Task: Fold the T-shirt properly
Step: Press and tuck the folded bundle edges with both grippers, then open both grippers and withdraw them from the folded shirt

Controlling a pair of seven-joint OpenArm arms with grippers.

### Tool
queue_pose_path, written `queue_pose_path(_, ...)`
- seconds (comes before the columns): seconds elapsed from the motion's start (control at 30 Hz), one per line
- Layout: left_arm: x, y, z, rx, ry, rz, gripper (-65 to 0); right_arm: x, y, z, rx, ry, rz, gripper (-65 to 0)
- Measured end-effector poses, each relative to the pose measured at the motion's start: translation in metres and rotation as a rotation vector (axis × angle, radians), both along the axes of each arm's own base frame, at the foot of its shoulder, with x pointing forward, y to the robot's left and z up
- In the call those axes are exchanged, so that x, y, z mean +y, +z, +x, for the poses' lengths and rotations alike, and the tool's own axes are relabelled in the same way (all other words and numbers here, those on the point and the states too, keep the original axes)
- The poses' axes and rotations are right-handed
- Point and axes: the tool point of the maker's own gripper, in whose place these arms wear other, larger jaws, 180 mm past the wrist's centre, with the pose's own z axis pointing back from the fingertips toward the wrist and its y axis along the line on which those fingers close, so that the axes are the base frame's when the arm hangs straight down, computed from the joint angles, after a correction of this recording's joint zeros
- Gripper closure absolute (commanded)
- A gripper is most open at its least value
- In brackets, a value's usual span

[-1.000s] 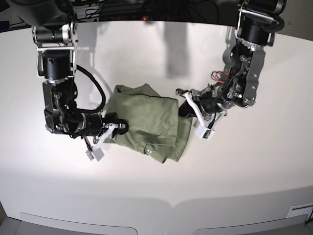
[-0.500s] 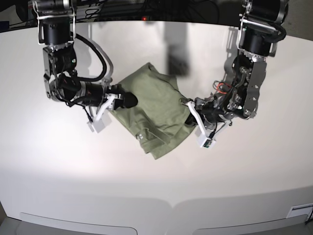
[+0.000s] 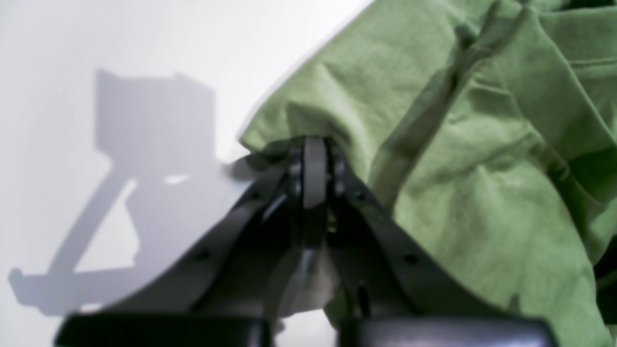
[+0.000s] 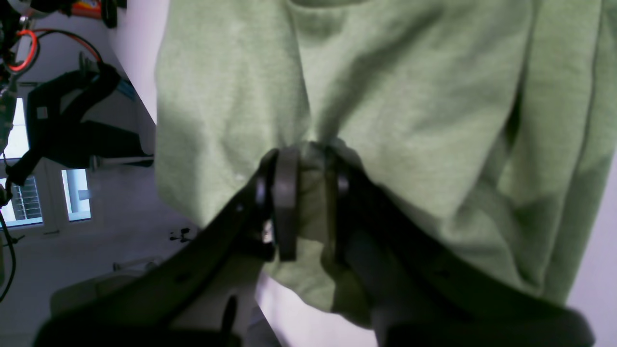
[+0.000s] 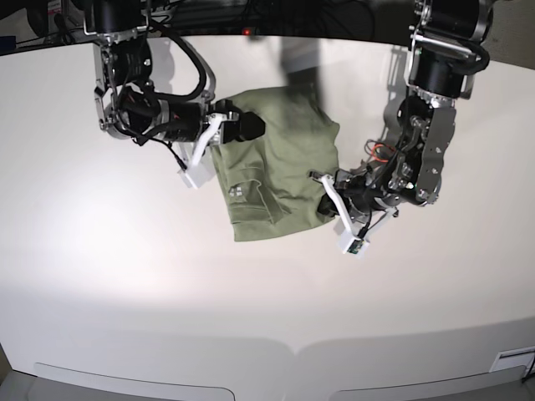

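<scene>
Left wrist view: the left gripper [image 3: 308, 159], jaws pressed together, pinches an edge of the wrinkled sage-green cotton T-shirt [image 3: 472, 159] over the white table [image 3: 120, 43]. Right wrist view: the right gripper [image 4: 308, 193] clamps a bunched fold. Base view: the shirt lies folded between both arms, mid-table.

I see the T-shirt [image 5: 280, 167] as soft matt green cotton, wrinkled, with a fine knit grain in my wrist views. The table [image 5: 267, 301] looks smooth, white, faintly glossy. My right gripper [image 4: 306, 202] and left gripper [image 3: 313, 168] look like smooth black plastic.
</scene>
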Motion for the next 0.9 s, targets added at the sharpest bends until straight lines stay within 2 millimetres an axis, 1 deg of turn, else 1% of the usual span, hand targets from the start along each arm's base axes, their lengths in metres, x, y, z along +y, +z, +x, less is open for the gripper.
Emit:
queue_pose_path(0.13,0.000,0.000,0.000,-0.001,0.000,0.000,0.0,0.014,0.001,-0.008,0.024,0.037,0.012,-11.1)
queue_pose_path(0.2,-0.005,0.001,-0.003,-0.008,-0.043,-0.006,0.0,0.020,0.002,-0.009,0.027,0.043,0.026,-11.1)
queue_pose_path(0.23,-0.007,0.002,-0.004,-0.012,-0.067,-0.008,0.0,0.024,0.003,-0.012,0.031,0.059,0.031,-11.1)
queue_pose_path(0.37,-0.007,0.001,-0.006,-0.006,-0.072,-0.007,0.0,0.044,0.004,-0.025,0.038,0.137,0.047,-11.1)
queue_pose_path(0.4,-0.007,0.001,-0.006,-0.003,-0.074,-0.004,0.0,0.047,0.005,-0.027,0.039,0.146,0.051,-11.0)
queue_pose_path(0.5,-0.003,0.001,-0.005,0.011,-0.083,0.013,0.0,0.048,0.005,-0.027,0.040,0.149,0.052,-11.0)
queue_pose_path(0.6,0.012,0.001,-0.003,0.010,-0.082,0.043,0.0,0.048,0.005,-0.027,0.038,0.147,0.053,-11.0)
queue_pose_path(0.7,0.037,-0.002,-0.002,0.017,-0.069,0.085,0.0,0.045,0.003,-0.028,0.038,0.151,0.040,-11.0)
queue_pose_path(0.73,0.043,-0.003,-0.003,0.029,-0.064,0.092,0.0,0.041,0.001,-0.028,0.037,0.153,0.026,-11.0)
queue_pose_path(0.8,0.052,-0.002,-0.004,0.040,-0.051,0.077,0.0,0.037,0.000,-0.027,0.034,0.146,0.017,-11.0)
queue_pose_path(0.9,0.063,-0.004,-0.012,0.088,-0.046,0.057,0.0,0.028,-0.007,-0.028,0.025,0.148,-0.032,-11.0)
